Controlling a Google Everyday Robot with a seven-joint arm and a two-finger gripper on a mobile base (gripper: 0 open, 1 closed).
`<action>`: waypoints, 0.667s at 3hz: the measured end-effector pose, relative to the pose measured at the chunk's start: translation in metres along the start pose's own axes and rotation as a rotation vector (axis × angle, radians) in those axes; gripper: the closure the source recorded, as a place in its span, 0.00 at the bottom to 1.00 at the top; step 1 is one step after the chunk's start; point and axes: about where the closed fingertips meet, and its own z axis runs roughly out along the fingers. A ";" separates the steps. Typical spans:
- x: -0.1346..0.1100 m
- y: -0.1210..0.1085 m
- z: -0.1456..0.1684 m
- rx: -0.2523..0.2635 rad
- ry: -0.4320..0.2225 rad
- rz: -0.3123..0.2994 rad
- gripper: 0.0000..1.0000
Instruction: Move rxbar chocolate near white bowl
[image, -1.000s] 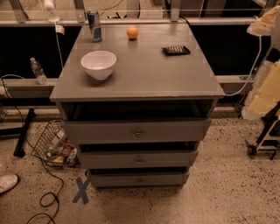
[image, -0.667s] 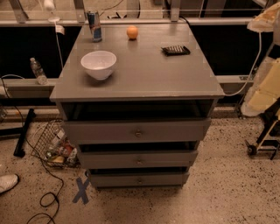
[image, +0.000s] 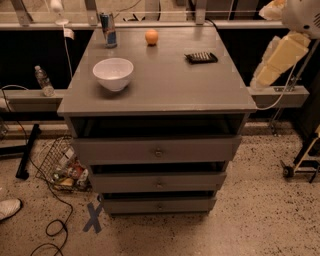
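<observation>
**Reach for the bar, then carry it left**

My gripper (image: 272, 67) hangs just off the right edge of the desk (image: 170, 85), and it is fully open. The rxbar chocolate (image: 201, 57) lies flat near the far right corner, well apart from the white bowl (image: 113, 73) toward the left edge. I judge the step in hand to be the reach. I should come down from above, square across the bar's narrow width (it is thin, so go low), and lift clear before crossing. I should set it beside the bowl, not against it. Count: one bar, one bowl, one orange (image: 151, 36) at the far edge, one can (image: 107, 30) at the far left corner.
</observation>
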 end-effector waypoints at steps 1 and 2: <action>-0.006 -0.048 0.056 -0.013 -0.002 0.036 0.00; -0.013 -0.086 0.117 0.004 0.060 0.103 0.00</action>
